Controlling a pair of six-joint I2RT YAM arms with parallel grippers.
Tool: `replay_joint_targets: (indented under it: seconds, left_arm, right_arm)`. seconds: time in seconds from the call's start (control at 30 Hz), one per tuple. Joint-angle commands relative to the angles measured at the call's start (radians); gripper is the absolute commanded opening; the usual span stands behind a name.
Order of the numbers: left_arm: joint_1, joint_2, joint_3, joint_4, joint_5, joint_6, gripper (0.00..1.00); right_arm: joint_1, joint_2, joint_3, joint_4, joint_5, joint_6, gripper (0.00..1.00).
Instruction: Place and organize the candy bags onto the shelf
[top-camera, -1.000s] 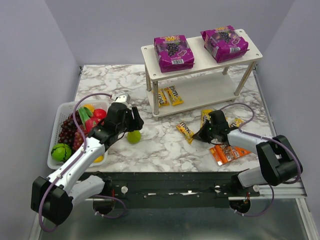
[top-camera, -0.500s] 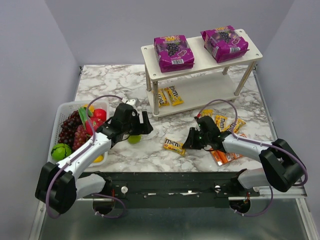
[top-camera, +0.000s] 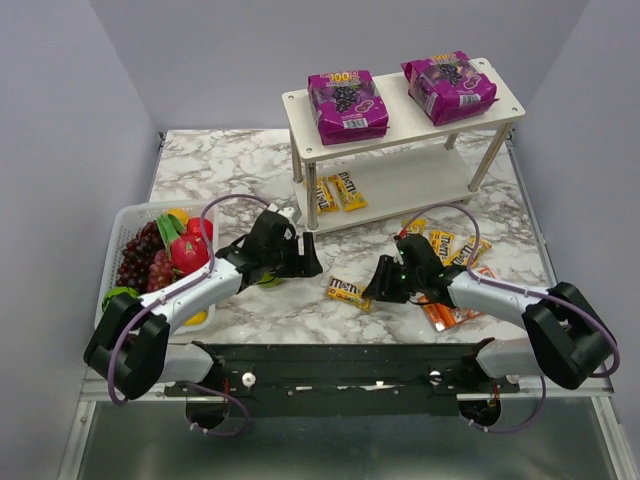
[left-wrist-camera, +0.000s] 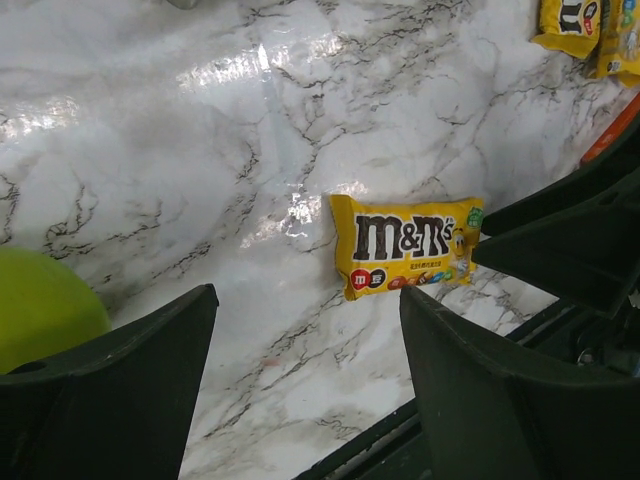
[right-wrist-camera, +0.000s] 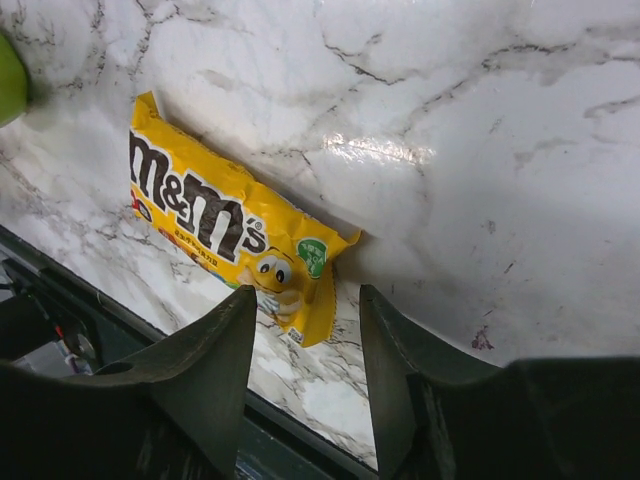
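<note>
The white two-tier shelf stands at the back right. Two purple candy bags lie on its top tier and two yellow packets on its lower tier. One yellow packet lies flat on the marble near the front edge. My right gripper is open just right of it, the packet's end at its fingertips. My left gripper is open a little to the packet's left, with nothing in it. More yellow packets and the orange pack lie behind the right arm.
A white fruit basket with grapes and other fruit stands at the left. A green fruit lies on the marble under my left arm. The table's front edge and black rail run just below the packet.
My right gripper dragged the yellow packet left toward the front middle, then opened and let it go. My left arm swung right toward the packet, its jaws open.
</note>
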Motion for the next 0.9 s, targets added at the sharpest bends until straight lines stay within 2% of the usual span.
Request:
replay_joint_targets:
  seconds: [0.0, 0.1, 0.37, 0.5, 0.7, 0.77, 0.87]
  left_arm:
    - [-0.015, 0.052, 0.029, 0.031, 0.043, -0.019, 0.82]
    - [-0.026, 0.092, 0.037, 0.048, 0.067, -0.032, 0.8]
    - [-0.073, 0.188, 0.066, 0.067, 0.092, -0.052, 0.73]
    - [-0.091, 0.217, 0.063, 0.064, 0.1, -0.05, 0.59]
    - [-0.093, 0.195, 0.055, 0.054, 0.054, -0.05, 0.58]
    - [-0.093, 0.175, 0.06, 0.039, 0.029, -0.049, 0.59]
    - [-0.092, 0.139, 0.077, 0.015, -0.014, -0.039, 0.59]
  right_arm:
    - [0.011, 0.032, -0.02, 0.025, -0.037, 0.053, 0.54]
    - [0.014, 0.044, -0.032, 0.058, -0.063, 0.079, 0.52]
    - [0.017, 0.088, -0.058, 0.099, -0.063, 0.147, 0.38]
    - [0.017, 0.095, -0.081, 0.122, -0.06, 0.171, 0.3]
    - [0.017, 0.079, -0.103, 0.137, -0.048, 0.201, 0.05]
    - [0.017, 0.056, -0.106, 0.136, -0.046, 0.208, 0.01]
    - [0.017, 0.007, -0.101, 0.119, -0.036, 0.222, 0.01]
